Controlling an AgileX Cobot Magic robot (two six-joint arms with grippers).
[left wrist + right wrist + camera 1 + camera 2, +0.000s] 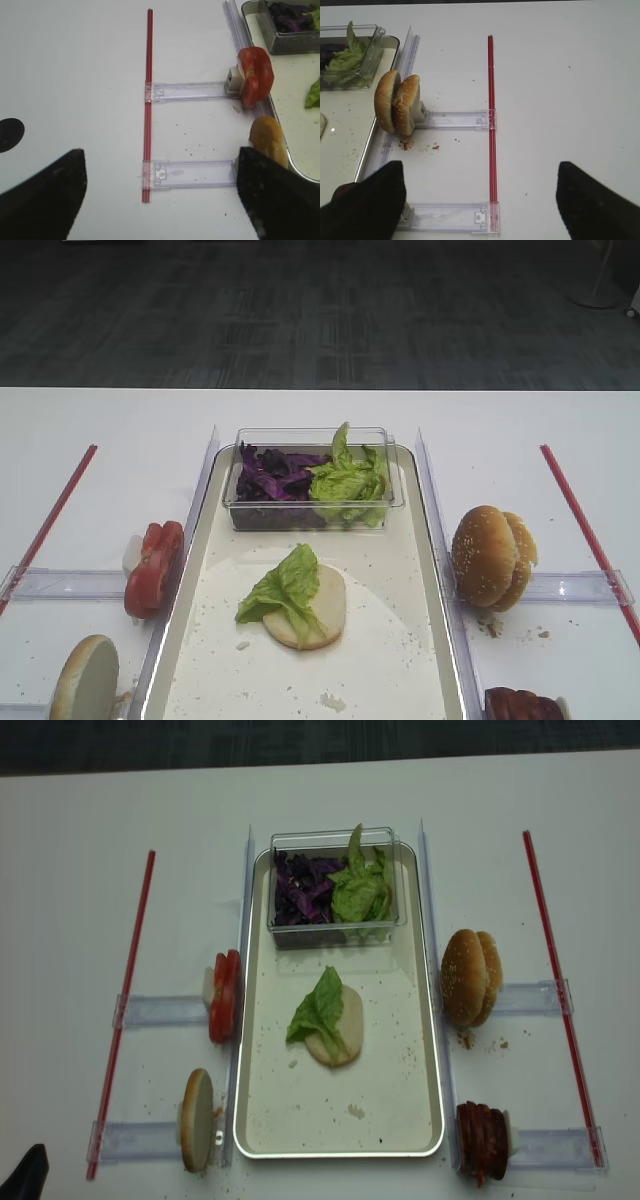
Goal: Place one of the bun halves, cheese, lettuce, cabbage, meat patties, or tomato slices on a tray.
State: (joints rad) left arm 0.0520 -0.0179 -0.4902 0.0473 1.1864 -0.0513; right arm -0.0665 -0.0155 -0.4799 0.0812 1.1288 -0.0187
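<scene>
On the silvery tray (390, 640) lies a pale bun disc (325, 615) with a lettuce leaf (285, 590) draped over it. Tomato slices (155, 568) stand left of the tray, with another bun half (85, 680) nearer the front. Two sesame bun halves (490, 555) stand on edge to the right, and meat patties (520, 705) sit at the front right. Cheese is out of view. My right gripper (480, 200) hangs open over bare table right of the buns (397, 102). The left gripper (160, 195) is open left of the tomato (255, 75), holding nothing.
A clear tub (300, 515) at the tray's far end holds purple cabbage (272, 475) and more lettuce (350, 480). Clear plastic rails (455, 120) and red strips (491, 115) lie on the white table both sides of the tray. Crumbs (420, 147) are scattered near the buns.
</scene>
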